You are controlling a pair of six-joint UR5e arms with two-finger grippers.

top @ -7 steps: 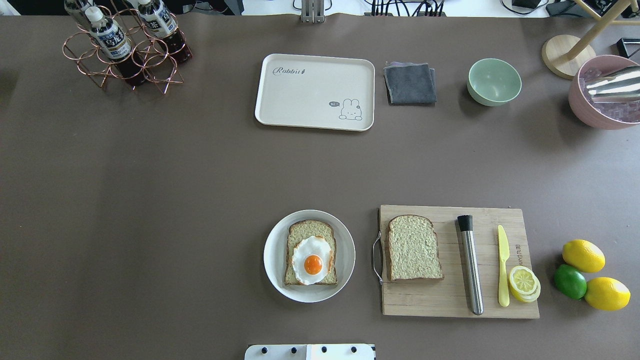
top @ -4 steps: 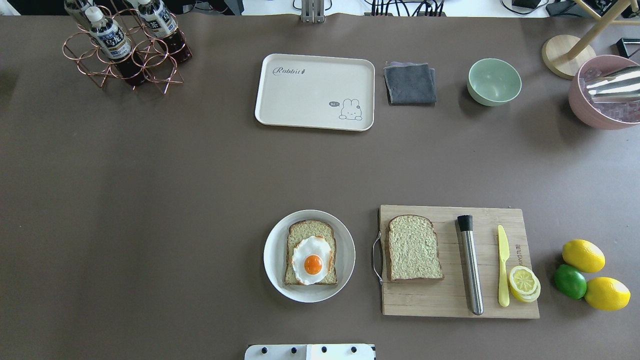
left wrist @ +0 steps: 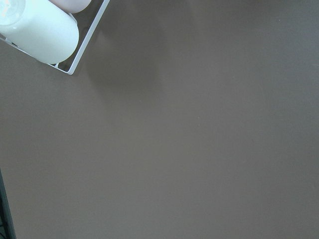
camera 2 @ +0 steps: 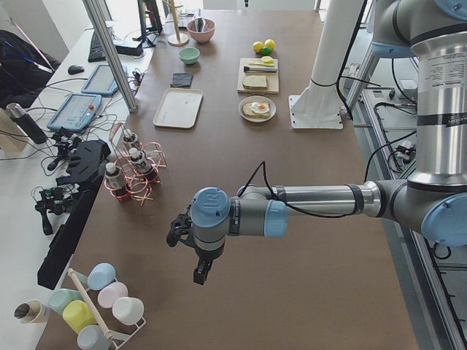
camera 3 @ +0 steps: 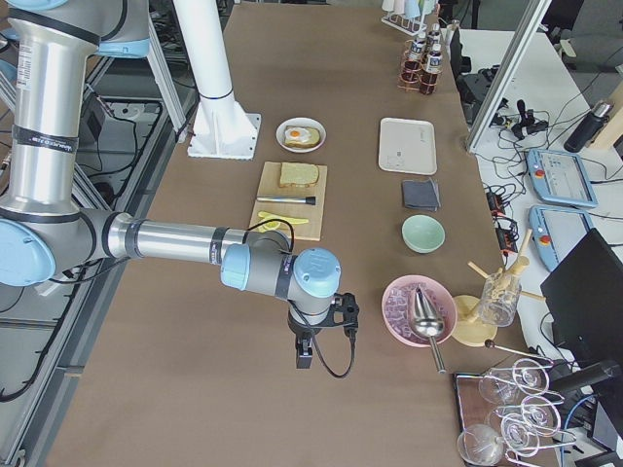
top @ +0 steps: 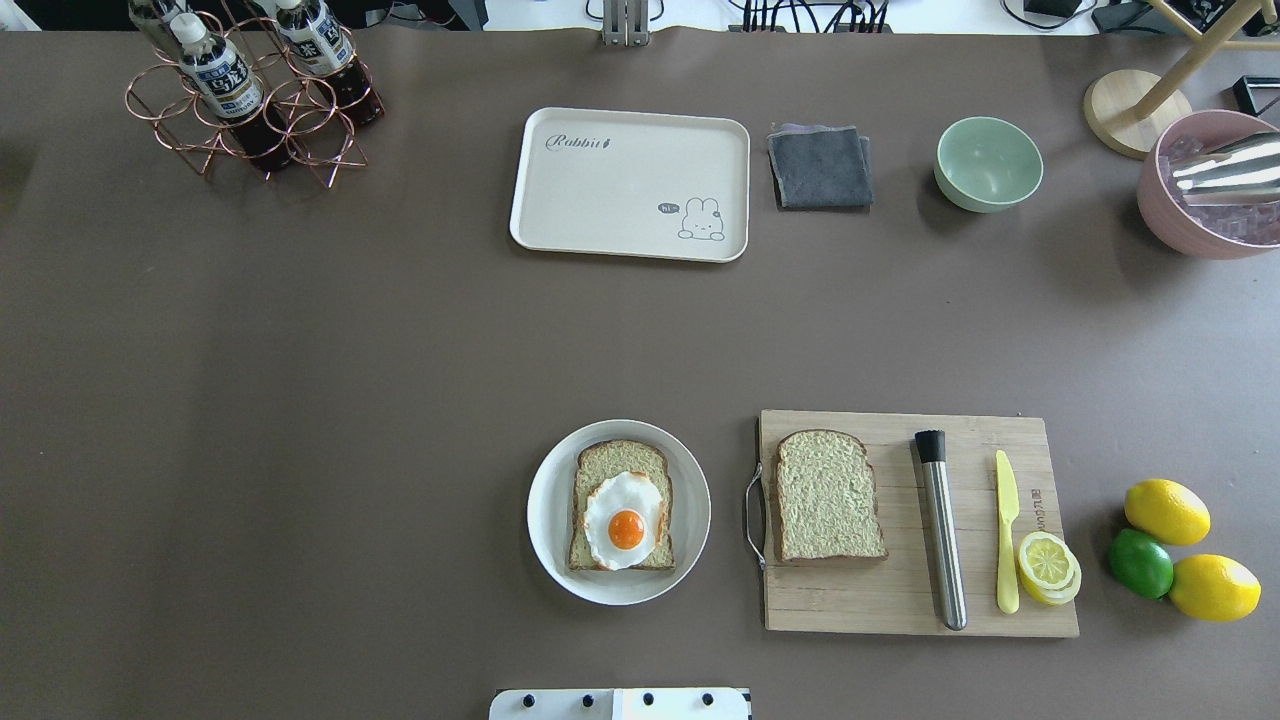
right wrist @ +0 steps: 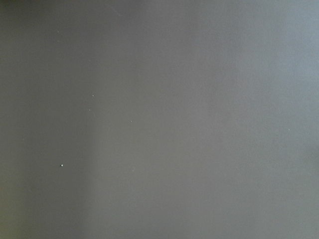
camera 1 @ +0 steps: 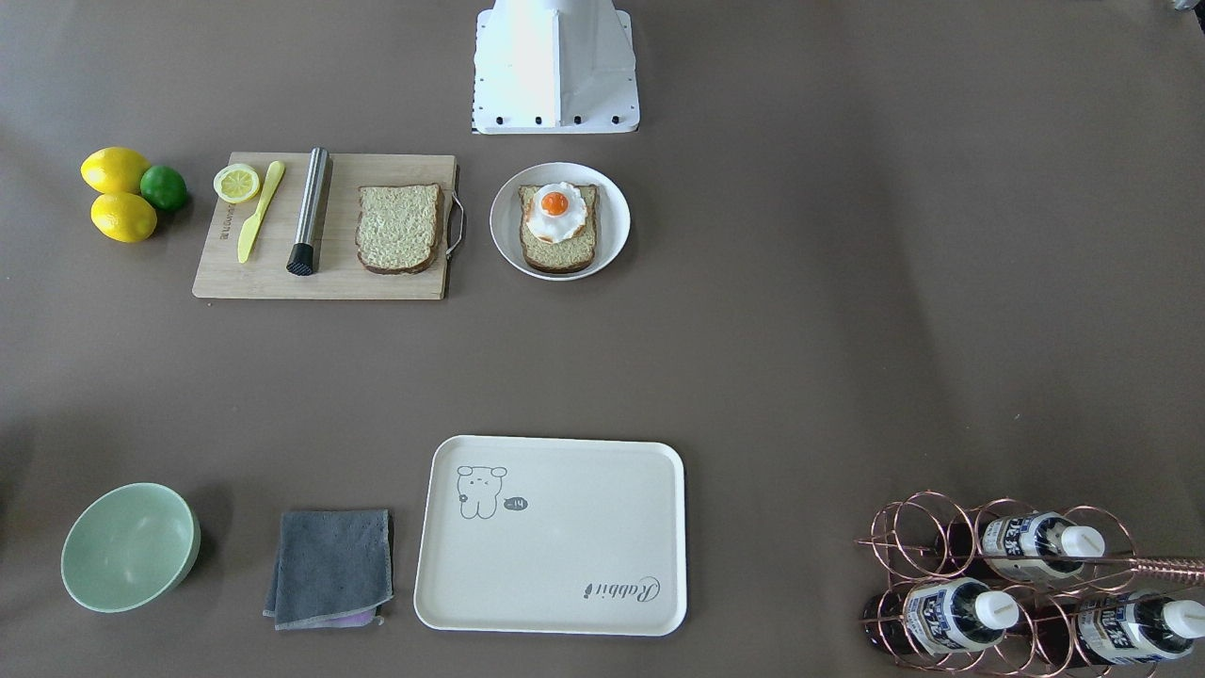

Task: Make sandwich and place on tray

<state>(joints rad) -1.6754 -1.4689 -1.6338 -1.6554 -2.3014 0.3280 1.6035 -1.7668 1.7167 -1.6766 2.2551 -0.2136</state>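
One bread slice point(top: 612, 462) lies on a round white plate point(top: 545, 510) with the fried egg point(top: 625, 520) on top of it. The second bread slice point(top: 828, 495) lies on the wooden cutting board point(top: 900, 600). The cream tray point(top: 630, 185) sits at the far middle with nothing on it. Both grippers are far out at the table's ends, away from the food. My left gripper point(camera 2: 201, 273) shows only in the exterior left view and my right gripper point(camera 3: 304, 358) only in the exterior right view. I cannot tell whether either is open or shut.
On the board lie a steel muddler point(top: 942, 530), a yellow knife point(top: 1006, 530) and lemon slices point(top: 1047, 565). Two lemons and a lime point(top: 1140, 562) lie to its right. A grey cloth point(top: 820, 167), green bowl point(top: 988, 163), pink bowl point(top: 1200, 185) and bottle rack point(top: 250, 90) stand along the far edge.
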